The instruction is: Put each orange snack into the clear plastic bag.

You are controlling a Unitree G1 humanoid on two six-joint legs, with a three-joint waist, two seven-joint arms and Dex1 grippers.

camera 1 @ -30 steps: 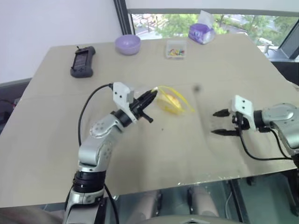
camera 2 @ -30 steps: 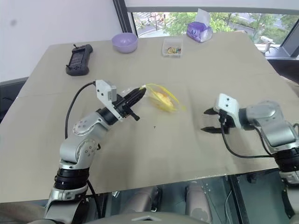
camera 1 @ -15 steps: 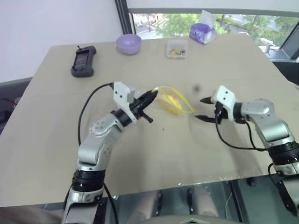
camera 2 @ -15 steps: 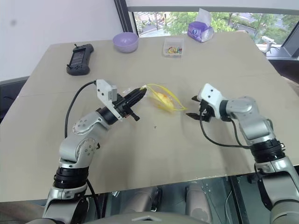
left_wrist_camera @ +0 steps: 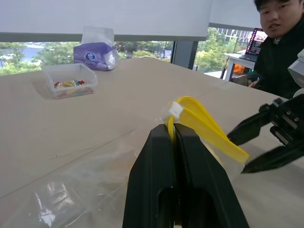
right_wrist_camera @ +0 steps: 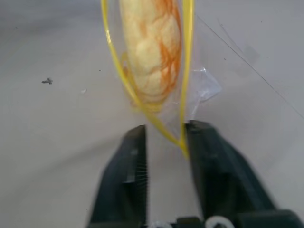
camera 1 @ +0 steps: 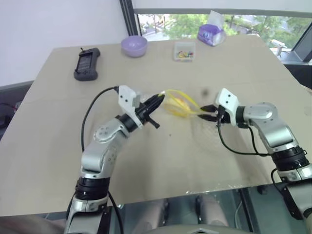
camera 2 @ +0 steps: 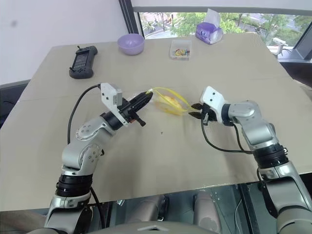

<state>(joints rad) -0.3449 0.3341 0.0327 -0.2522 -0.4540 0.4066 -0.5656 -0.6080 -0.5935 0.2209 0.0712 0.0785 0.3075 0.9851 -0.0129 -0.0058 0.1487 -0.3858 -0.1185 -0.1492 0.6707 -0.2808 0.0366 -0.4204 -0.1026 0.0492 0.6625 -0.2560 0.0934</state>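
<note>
Orange snack (right_wrist_camera: 151,52), one; one bag (camera 2: 168,103).

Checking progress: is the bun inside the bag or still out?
Inside. The bun shows through the clear bag, framed by its yellow seal strip.

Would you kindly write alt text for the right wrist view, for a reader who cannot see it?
The right gripper has its jaws slightly apart around the corner of the yellow seal strip of the clear plastic bag. The orange snack sits inside the bag, above the beige table.
</note>
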